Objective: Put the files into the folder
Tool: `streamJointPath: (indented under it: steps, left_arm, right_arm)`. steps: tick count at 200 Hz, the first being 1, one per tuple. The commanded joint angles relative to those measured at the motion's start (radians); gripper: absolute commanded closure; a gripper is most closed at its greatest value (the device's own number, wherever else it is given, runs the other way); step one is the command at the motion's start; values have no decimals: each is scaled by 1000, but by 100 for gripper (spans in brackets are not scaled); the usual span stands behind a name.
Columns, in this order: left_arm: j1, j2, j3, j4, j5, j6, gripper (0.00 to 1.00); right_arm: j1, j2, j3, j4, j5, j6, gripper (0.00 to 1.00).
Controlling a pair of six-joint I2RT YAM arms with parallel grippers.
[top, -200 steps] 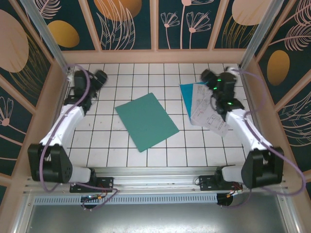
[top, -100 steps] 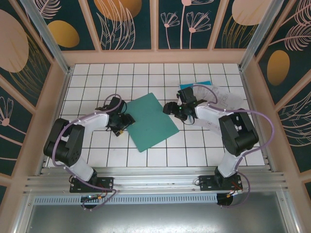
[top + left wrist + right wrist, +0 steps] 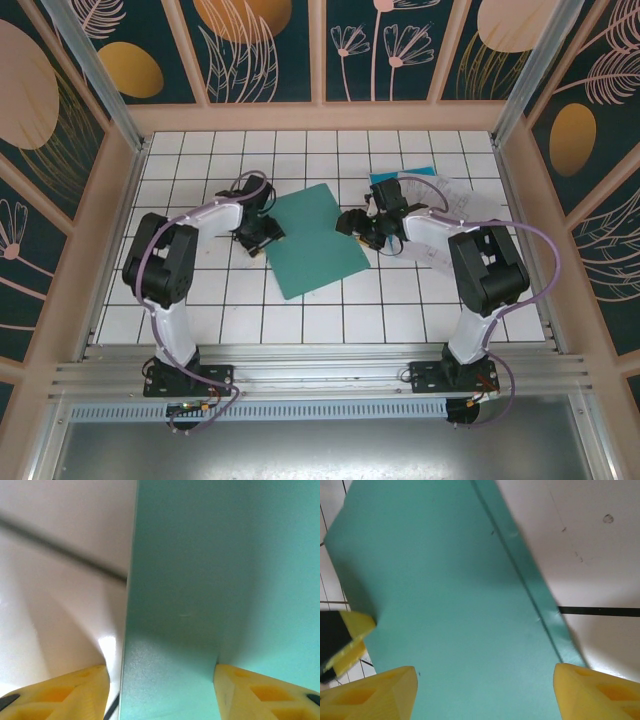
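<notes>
Top external view: the teal folder lies flat around the middle of the white tiled surface, turned at an angle to the grid lines, 1 corner toward the far edge and 1 toward the near edge. The left tool sits at the folder's left edge and the right tool at its right edge, so the folder lies between the 2.

Left wrist view: the folder runs up the frame, its long edge between the 2 yellow fingers. 1 finger is over bare tile, the other over the teal sheet. The jaws stand moderately apart and clamp nothing.

Right wrist view: the folder spans the gap between this tool's 2 yellow fingers, which are spread wide. The right-hand finger is over the folder's raised edge, its tip still above the teal sheet. Nothing is pinched.

Top external view again: the files lie near the far right corner of the surface, well apart from the folder's centre and partly covered by the right arm. A cyan sheet shows at their far left side.
</notes>
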Motion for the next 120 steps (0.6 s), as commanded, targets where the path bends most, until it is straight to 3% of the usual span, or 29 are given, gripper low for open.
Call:
streamJointPath:
  steps: [1, 58, 79, 120]
  left_arm:
    - [14, 86, 110, 186, -73, 69, 42]
    - [19, 205, 331, 121, -106, 107, 37]
    - [16, 152, 291, 121, -123, 93, 27]
    - [-6, 12, 141, 141, -13, 13, 25]
  right_arm:
    - [-8, -20, -9, 13, -38, 25, 27]
    - [-31, -4, 6, 1, -27, 48, 29]
    - [-42, 8, 35, -31, 11, 29, 30]
    - [-53, 69, 91, -68, 31, 2, 31]
